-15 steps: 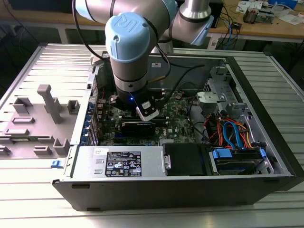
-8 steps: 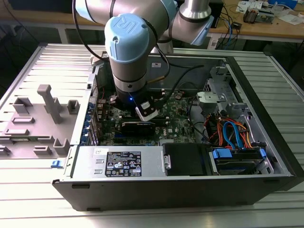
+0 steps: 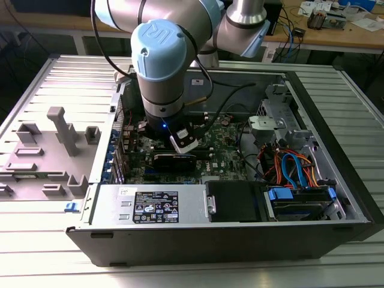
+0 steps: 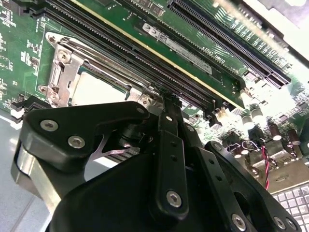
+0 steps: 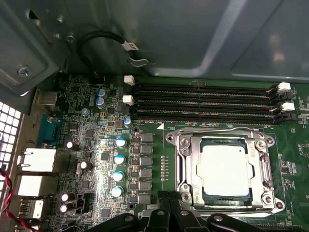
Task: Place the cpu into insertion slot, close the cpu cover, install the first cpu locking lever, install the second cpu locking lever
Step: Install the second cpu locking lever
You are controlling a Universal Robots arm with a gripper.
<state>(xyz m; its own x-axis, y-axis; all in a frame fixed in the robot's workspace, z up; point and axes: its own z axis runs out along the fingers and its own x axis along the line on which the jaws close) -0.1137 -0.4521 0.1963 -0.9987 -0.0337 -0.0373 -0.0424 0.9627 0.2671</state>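
The cpu (image 5: 224,168) shows its silvery top and lies flat in the insertion slot (image 5: 227,198) on the green motherboard (image 5: 96,140). The cpu cover (image 5: 190,159), a dull metal frame, lies down around it. Thin wire levers run along the frame's edges; I cannot tell whether they are latched. My gripper (image 5: 174,197) is shut with nothing in it, its tips at the socket's corner, close beside a bank of memory slots. In the second wrist view my gripper (image 4: 166,104) stands just beside the cover (image 4: 67,72) and the cpu (image 4: 96,89). The exterior view has my gripper (image 3: 180,144) low inside the open computer case.
Long black memory slots (image 5: 203,104) run close beside the socket. Capacitors (image 5: 118,159) and rear ports (image 5: 36,162) stand on the socket's other side. The case holds a power supply (image 3: 153,204), a drive bay (image 3: 300,201) and coloured cables (image 3: 294,165). A grey fixture tray (image 3: 54,144) sits at the exterior view's left.
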